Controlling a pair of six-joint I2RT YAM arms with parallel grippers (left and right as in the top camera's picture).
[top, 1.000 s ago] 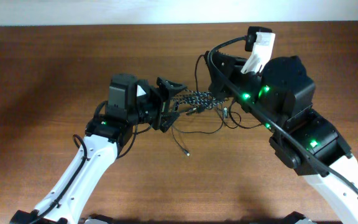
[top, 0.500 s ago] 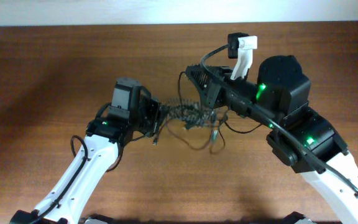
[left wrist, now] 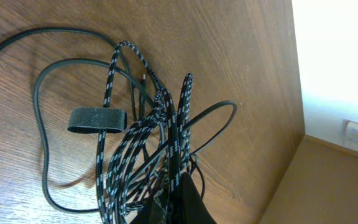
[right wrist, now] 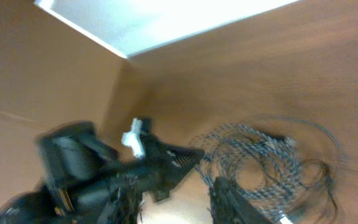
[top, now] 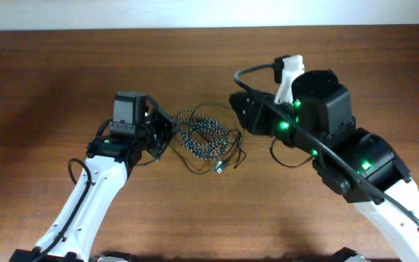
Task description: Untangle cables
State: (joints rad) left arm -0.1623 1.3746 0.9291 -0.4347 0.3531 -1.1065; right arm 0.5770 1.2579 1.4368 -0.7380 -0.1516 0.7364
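Note:
The cables lie in a loose heap at mid-table. The speckled braided cord forms several overlapping loops, and thin black cords trail out to the right, with a small plug at the front. My left gripper is at the heap's left edge. The left wrist view shows it shut on strands of the speckled cord. A black strap wraps one strand of the speckled cord. My right gripper hangs just right of the heap, clear of it. In the blurred right wrist view it is open and holds nothing.
The brown wooden table has bare surface on all sides of the heap. A pale wall runs along the far edge. The right arm's own thick black wire arches over its wrist. The left arm's gripper shows in the right wrist view.
My left gripper closed on the speckled cord and drew back to the left. My right gripper let go and opened, and the bundle has spread out on the table.

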